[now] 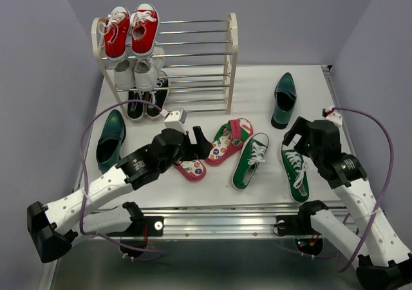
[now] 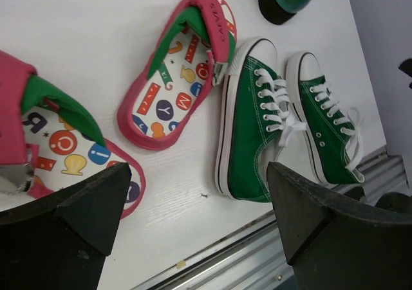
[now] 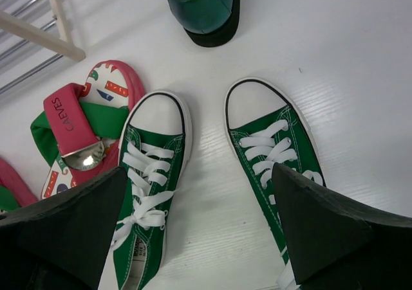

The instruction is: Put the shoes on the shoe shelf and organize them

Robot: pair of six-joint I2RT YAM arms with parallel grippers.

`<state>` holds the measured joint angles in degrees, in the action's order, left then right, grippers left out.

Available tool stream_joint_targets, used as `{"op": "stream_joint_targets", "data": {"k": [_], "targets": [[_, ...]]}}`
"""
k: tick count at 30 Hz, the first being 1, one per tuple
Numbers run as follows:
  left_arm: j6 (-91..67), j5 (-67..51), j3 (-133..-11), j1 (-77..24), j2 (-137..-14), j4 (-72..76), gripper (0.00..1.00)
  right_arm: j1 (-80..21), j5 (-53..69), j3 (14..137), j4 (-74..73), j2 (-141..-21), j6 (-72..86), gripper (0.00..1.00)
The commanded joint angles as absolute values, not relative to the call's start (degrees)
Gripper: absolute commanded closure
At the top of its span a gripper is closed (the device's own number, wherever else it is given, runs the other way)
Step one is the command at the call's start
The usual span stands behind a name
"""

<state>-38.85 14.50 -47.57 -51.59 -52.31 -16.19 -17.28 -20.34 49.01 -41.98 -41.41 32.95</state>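
A: anything hidden?
B: left gripper (image 1: 195, 143) covers part of the near flip-flop (image 1: 191, 169). right gripper (image 1: 295, 130) overlaps the right green sneaker (image 1: 296, 174).
A: jaws?
B: both spread wide, empty.
A: shoes?
B: 6 lie on the table (image 1: 257, 78), 6 more on the shoe shelf (image 1: 232, 58). Glossy teal dress shoes (image 1: 111, 139) are well apart, 1 left, 1 far right.

We log two arms bolted to the rail (image 1: 219, 220). Left arm (image 1: 96, 188), at the rail's left end: white shells, black joints, black end cap. Right arm (image 1: 360, 203), at the rail's right end: same white and black. Left cable (image 1: 82, 150) and right cable (image 1: 391, 152), both purple, loop beyond the rail. White camera block (image 1: 175, 116) on the left wrist. Left gripper (image 1: 201, 141) and right gripper (image 1: 293, 130): black housings, matte black wedge fingers (image 2: 71, 219). Red wires (image 1: 308, 242) just below the rail's right end.
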Motion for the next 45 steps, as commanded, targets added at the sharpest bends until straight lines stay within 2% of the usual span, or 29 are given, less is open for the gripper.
{"op": "stream_joint_targets", "data": {"k": [1,9,14,28,40,45], "targets": [[-35.69,10.29,-48.16,-54.13,-54.48,-9.50,0.01,-17.40,-18.64,51.24,-42.45,-41.84,32.08,0.00],[-32.08,9.41,-54.31,-67.04,-69.15,-5.81,0.01,-17.40,-16.70,51.42,-43.51,-43.85,30.85,0.00],[-30.24,10.28,-58.09,-70.75,-79.70,-4.66,0.01,-17.40,-16.61,51.15,-44.12,-44.38,31.02,0.00],[-25.40,13.01,-68.10,-73.47,-95.17,-11.51,0.01,-17.40,-16.44,50.54,-44.12,-46.05,31.38,0.00],[-30.05,28.10,-77.16,-76.46,-102.39,-24.34,0.01,-17.40,-16.26,48.78,-44.21,-44.91,31.99,0.00],[-29.18,28.74,-78.66,-76.73,-105.20,-26.89,0.03,-17.40,-16.35,48.87,-44.21,-44.82,31.99,0.00]]}}
